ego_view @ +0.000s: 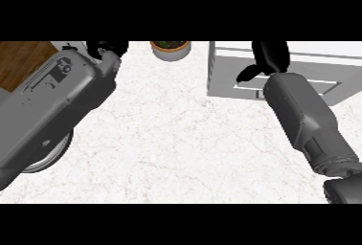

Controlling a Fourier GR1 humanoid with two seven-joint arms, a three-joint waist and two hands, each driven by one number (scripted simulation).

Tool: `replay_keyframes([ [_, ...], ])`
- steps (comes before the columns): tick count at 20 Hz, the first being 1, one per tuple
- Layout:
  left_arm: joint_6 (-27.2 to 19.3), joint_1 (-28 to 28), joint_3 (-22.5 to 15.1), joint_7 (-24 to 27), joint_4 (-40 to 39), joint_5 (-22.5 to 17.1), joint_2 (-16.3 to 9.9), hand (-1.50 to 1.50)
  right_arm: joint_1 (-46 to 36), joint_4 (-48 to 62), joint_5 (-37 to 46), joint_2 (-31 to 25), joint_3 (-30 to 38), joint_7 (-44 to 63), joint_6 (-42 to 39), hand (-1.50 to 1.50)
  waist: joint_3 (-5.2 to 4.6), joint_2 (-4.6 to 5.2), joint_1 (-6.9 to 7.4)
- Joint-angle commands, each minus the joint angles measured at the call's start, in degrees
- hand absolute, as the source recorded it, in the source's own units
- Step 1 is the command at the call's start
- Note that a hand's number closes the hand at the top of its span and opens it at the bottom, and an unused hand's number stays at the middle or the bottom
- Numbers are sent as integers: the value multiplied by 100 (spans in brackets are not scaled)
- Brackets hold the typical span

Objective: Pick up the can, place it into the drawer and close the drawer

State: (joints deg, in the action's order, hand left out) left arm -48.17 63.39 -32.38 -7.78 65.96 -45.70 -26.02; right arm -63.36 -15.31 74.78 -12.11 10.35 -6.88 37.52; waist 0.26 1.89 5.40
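Observation:
No can shows anywhere in the head view. The light grey drawer unit [322, 64] stands at the back right of the counter. My right hand [271, 56] lies over the unit's front part, fingers stretched toward the back and thumb pointing down-left, with nothing visible in it. The right forearm hides part of the drawer front, so I cannot tell how far the drawer stands out. My left hand [107, 48] sits at the view's top left edge, mostly cut off.
A small potted plant [170, 49] stands at the back centre. A wooden board [21, 60] lies at the far left. The rim of a plate [51, 160] peeks out under my left forearm. White marble counter [184, 143] fills the middle.

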Motion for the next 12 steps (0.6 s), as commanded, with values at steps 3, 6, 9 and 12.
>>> replay_keyframes([
  [3,22,-99,35,-26,151,62,29,-150,-540,248,38,-228,107,202,105,-150,-15,30,66],
  [6,-211,-15,-42,-132,193,174,87,-150,-768,358,-80,-328,215,76,-214,-150,-9,8,36],
  [9,-72,-162,-38,-199,429,133,-47,-150,-926,459,-542,-213,560,-532,-776,-150,-4,18,164],
  [12,-64,-257,44,-65,487,136,-42,-150,-827,395,-1330,9,1257,-1039,-963,-150,11,51,174],
])
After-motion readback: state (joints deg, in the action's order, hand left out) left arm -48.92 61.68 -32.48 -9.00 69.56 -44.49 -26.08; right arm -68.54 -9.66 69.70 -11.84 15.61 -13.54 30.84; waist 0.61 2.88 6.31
